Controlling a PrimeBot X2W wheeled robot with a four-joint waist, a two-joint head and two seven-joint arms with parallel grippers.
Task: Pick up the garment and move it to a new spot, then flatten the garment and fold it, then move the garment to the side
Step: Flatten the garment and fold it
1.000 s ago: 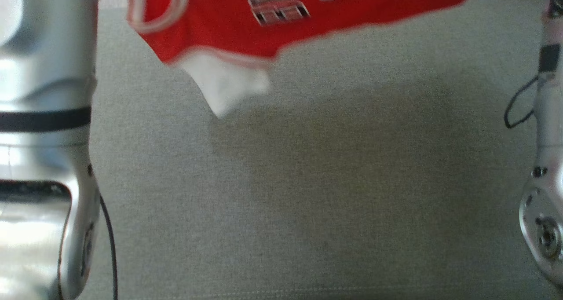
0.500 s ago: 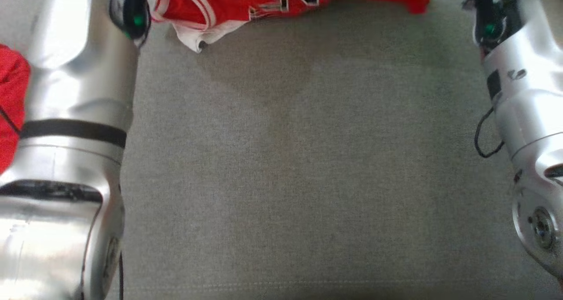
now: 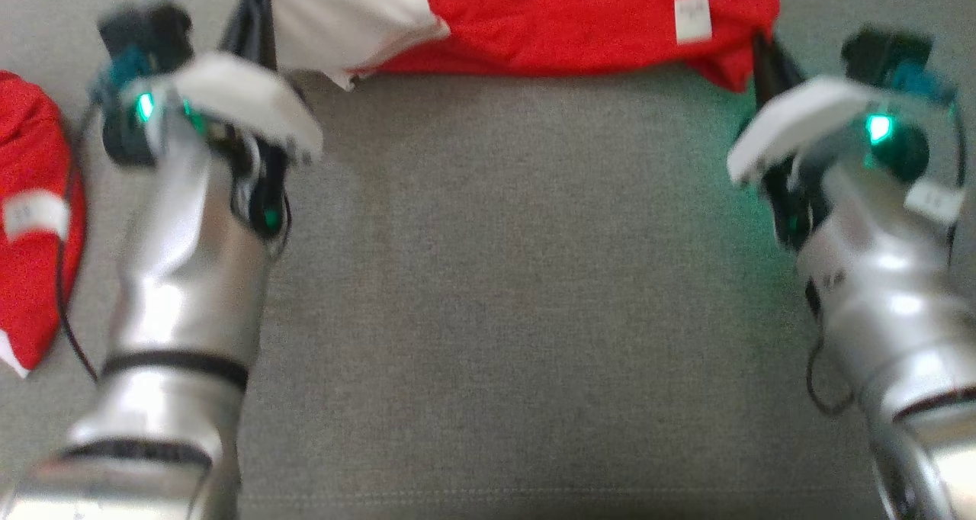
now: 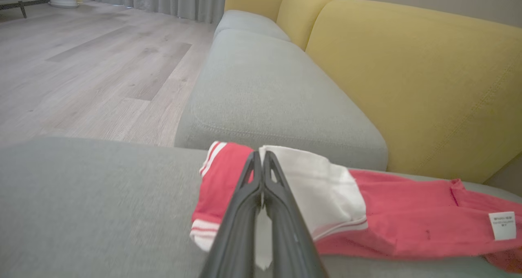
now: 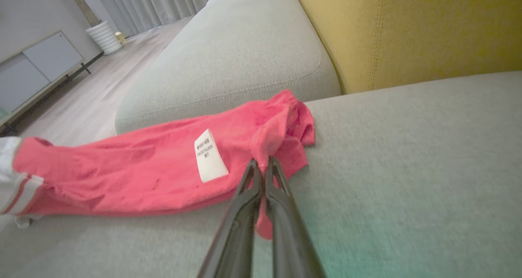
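The garment is a red jersey with a white panel and a small white label. It lies stretched out across the far part of the grey sofa cushion. My left gripper is shut on the jersey's white and red-striped end, with cloth pinched between the fingertips. My right gripper is shut on the bunched red corner at the other end, and a fold of cloth hangs between its fingers. Both ends are held low, close to the cushion.
A second red garment lies at the left edge beside my left forearm. The yellow sofa back rises behind the jersey. Another grey seat cushion adjoins, with wooden floor and a white cabinet beyond.
The head view has shifted. The jersey hung with its lettered side showing; now it lies on the cushion with its label side up, and both grippers have come into view at its ends.
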